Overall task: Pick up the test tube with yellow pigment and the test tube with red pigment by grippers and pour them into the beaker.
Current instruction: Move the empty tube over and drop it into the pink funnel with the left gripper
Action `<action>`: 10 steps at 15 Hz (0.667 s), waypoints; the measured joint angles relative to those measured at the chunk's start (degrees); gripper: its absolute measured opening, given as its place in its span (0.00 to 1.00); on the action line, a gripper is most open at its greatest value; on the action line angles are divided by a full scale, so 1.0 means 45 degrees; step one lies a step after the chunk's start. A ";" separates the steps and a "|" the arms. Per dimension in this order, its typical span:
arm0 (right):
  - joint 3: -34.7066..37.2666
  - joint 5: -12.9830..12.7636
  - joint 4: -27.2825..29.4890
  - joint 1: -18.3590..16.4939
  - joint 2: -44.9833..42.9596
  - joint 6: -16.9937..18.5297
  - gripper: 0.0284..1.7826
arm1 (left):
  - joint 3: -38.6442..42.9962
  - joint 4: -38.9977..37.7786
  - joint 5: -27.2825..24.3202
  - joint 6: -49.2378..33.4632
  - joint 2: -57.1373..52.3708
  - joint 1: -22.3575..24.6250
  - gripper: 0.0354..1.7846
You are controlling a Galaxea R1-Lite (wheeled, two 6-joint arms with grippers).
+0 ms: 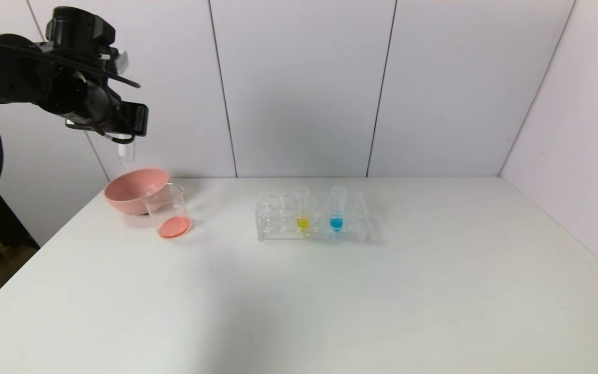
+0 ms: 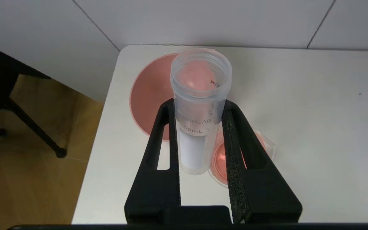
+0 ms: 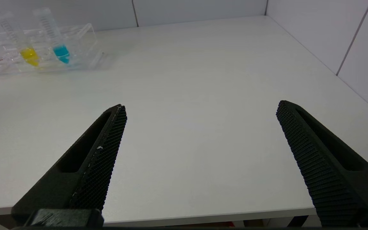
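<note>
My left gripper is raised at the far left, over the pink bowl, and is shut on a clear test tube marked 50mL. This tube, the one for red pigment, looks empty. It also shows in the head view. In the left wrist view the gripper clamps the tube between both black fingers. The beaker stands beside the bowl with red-orange liquid in its bottom; it also shows in the left wrist view. The test tube with yellow pigment stands in the rack and also shows in the right wrist view. My right gripper is open and empty over the table's near edge.
A clear tube rack stands mid-table and also holds a blue-liquid tube. The pink bowl sits at the table's far left corner, close to the edge and the wall. White walls stand behind and to the right.
</note>
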 joint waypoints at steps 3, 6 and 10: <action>0.0000 0.0000 -0.0005 0.0000 0.0000 0.0000 0.96 | 0.3207 -0.3021 -0.0103 -0.0647 -0.0759 0.0477 0.22; 0.0000 -0.0005 -0.0005 0.0000 0.0000 -0.0005 0.96 | 0.6699 -0.7626 -0.0347 -0.0710 -0.1189 0.0967 0.22; 0.0000 -0.0005 -0.0005 0.0000 0.0000 0.0000 0.96 | 0.8016 -1.1551 -0.0745 -0.0867 -0.0772 0.1615 0.22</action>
